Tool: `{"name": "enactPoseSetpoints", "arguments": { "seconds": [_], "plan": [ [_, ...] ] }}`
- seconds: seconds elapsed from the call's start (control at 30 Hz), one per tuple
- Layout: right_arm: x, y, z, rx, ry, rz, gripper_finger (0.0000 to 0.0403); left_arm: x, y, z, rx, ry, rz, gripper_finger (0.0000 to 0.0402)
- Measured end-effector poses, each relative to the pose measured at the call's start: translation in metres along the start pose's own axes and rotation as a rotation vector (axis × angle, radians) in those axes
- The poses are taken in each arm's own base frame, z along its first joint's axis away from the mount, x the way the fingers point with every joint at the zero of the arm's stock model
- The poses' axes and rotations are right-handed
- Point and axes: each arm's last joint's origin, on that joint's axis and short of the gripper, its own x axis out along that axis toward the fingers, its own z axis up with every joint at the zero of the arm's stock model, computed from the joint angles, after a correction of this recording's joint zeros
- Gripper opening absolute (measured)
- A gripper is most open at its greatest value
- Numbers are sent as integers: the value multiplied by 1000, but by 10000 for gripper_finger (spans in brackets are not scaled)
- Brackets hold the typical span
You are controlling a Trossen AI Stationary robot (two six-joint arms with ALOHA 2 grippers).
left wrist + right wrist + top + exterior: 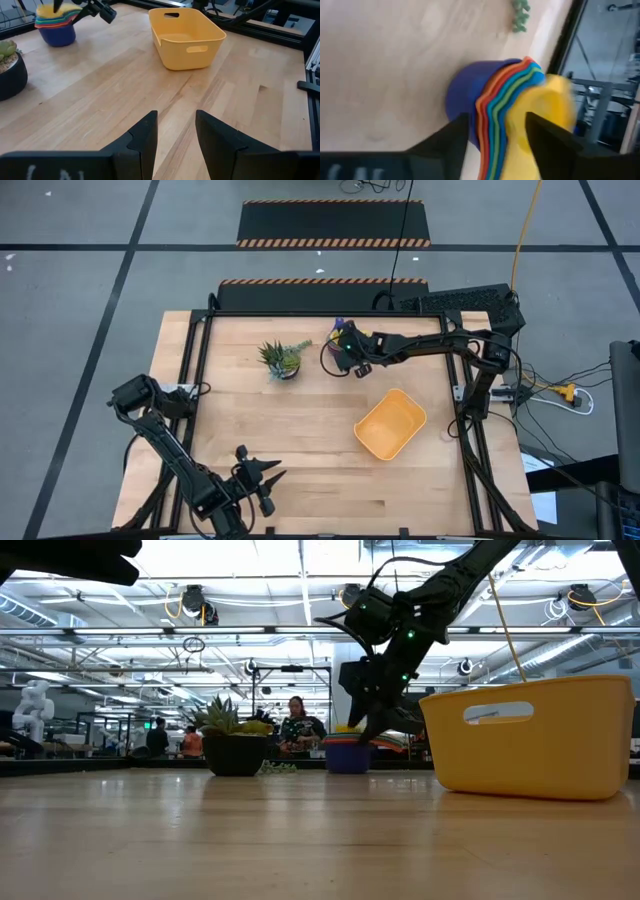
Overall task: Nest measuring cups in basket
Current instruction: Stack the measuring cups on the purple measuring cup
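Observation:
The measuring cups (470, 95) sit nested in one stack near the table's far edge, with the dark blue cup outermost and the yellow one (540, 115) innermost. The stack rests by its base on the wood (348, 755). My right gripper (497, 122) is open, one finger on either side of the stacked handles (495, 145). I cannot tell whether the fingers touch them. The empty orange-yellow basket (366, 438) stands on the table's right half, apart from the stack. My left gripper (176, 117) is open over bare wood near the front edge (272, 477).
A small potted plant (283, 360) stands left of the cup stack (338, 335). Black frame rails (195, 380) run along the table's sides. Bare wood lies between the stack, the basket (192, 52) and my left gripper.

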Motion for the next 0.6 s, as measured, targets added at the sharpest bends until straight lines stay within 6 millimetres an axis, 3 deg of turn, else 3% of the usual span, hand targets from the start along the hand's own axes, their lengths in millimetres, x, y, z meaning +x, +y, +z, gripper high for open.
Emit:
{"name": "enactPoseSetpoints", "arguments": {
  "seconds": [0.2,0.4,0.6],
  "plan": [
    [0,0,0,0,0,-4,248,0,0,0,-1,7,-2,136],
    [1,-2,-2,8,4,-5,250,0,0,0,-1,7,-2,136],
    [3,-12,-22,39,91,-23,243,0,-1,0,-6,8,-6,136]
  ]
}}
